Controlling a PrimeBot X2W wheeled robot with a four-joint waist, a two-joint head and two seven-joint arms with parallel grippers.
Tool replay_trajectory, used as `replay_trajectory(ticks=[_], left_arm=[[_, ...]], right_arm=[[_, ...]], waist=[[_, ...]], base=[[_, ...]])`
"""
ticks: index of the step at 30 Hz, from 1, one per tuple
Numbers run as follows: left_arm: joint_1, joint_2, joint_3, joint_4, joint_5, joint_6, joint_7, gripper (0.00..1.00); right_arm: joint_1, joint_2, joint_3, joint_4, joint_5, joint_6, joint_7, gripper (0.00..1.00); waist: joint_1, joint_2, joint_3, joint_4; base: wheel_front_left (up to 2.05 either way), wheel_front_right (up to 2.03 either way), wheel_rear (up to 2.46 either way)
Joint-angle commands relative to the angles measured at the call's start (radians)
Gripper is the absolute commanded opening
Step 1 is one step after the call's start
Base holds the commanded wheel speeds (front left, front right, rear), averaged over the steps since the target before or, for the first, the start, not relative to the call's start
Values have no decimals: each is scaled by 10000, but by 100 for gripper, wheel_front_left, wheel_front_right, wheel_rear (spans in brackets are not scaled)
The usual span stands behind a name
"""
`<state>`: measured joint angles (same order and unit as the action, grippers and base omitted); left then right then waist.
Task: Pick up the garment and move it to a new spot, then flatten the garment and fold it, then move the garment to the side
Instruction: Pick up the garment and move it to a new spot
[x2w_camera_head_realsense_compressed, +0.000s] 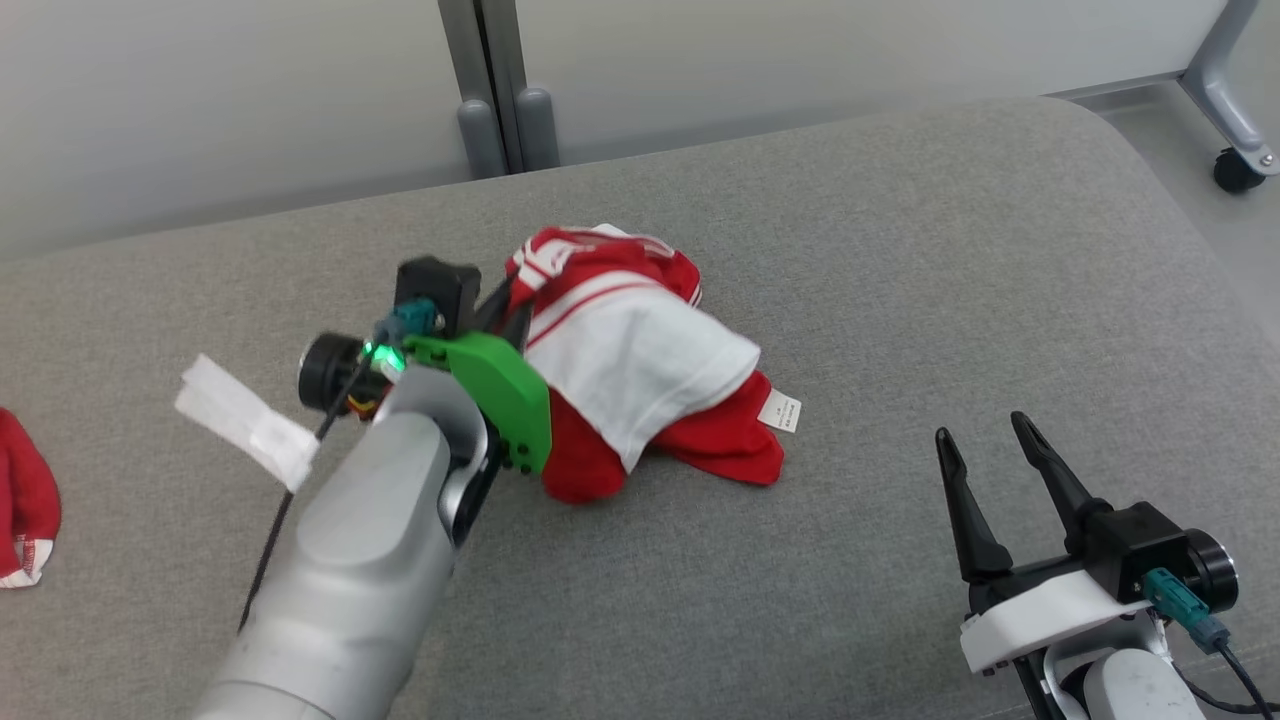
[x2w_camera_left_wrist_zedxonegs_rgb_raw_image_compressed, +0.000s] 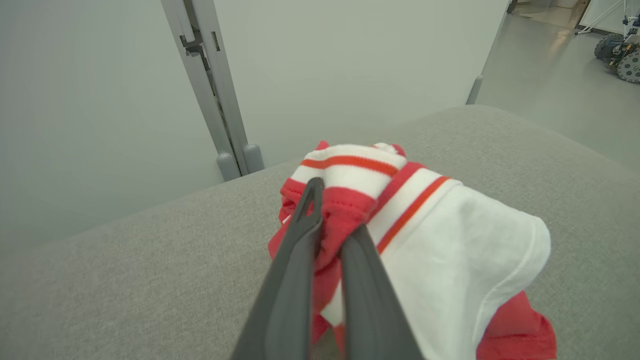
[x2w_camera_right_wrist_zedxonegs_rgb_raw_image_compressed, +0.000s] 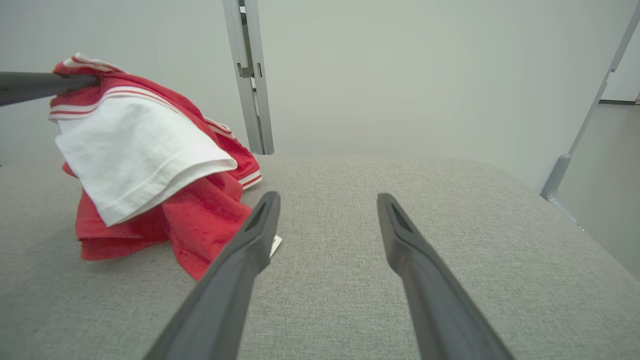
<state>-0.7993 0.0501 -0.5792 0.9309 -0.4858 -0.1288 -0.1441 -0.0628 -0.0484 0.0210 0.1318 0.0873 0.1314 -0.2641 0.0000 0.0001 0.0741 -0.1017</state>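
We observe the left gripper (x2w_camera_left_wrist_zedxonegs_rgb_raw_image_compressed: 334, 225) pinching the red-and-white garment (x2w_camera_head_realsense_compressed: 640, 360) on the grey cushion (x2w_camera_head_realsense_compressed: 900, 250), while the right gripper (x2w_camera_head_realsense_compressed: 985, 430) stands with jaws spread.

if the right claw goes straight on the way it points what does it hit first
Probably nothing soon: the right claw points along bare grey cushion; the garment sits off to its left. Beyond is the pale wall, depth unclear.

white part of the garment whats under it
Red folds of the same garment show beneath the white part, resting on the grey cushion; anything deeper in the heap is covered.
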Motion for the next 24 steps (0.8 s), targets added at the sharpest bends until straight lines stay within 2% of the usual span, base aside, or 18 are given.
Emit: replay_trajectory(ticks=[1, 6, 13, 14, 15, 16, 17, 24], left_arm=[[493, 20, -171, 63, -207, 65, -182, 0], [1668, 14, -821, 238, -720, 350, -580, 0], [2368, 15, -1359, -5, -1304, 641, -1052, 0], [2405, 16, -1438, -122, -1357, 622, -1118, 18], [2434, 16, -1503, -235, -1345, 621, -1154, 42], [2461, 17, -1538, -334, -1277, 640, -1186, 82], [2487, 17, -1544, -466, -1195, 665, -1219, 100], [3100, 183, -441, -2367, -244, 765, -1216, 100]], right_arm=[[75, -37, -28, -7, 2, -15, -7, 100], [105, -37, -65, -5, -73, -15, -7, 100], [101, -37, -58, 52, -185, -15, -6, 100], [82, -37, -48, 72, -191, -14, -7, 100], [56, -37, -23, 88, -196, -15, -7, 100], [32, -37, -2, 97, -201, -15, -7, 100], [8, -37, 24, 105, -214, -15, -7, 100], [-156, -37, 112, 109, -341, -15, -7, 100]], waist=[[0, -1, 135, -112], [0, -1, 238, -126], [0, -1, 275, 142], [0, -1, 255, 190], [0, -1, 238, 231], [0, -1, 218, 264], [0, -1, 184, 310], [0, -1, -120, 612]], base=[[0, 0, 0], [0, 0, 0], [0, 0, 0], [0, 0, 0], [0, 0, 0], [0, 0, 0], [0, 0, 0], [0, 0, 0]])
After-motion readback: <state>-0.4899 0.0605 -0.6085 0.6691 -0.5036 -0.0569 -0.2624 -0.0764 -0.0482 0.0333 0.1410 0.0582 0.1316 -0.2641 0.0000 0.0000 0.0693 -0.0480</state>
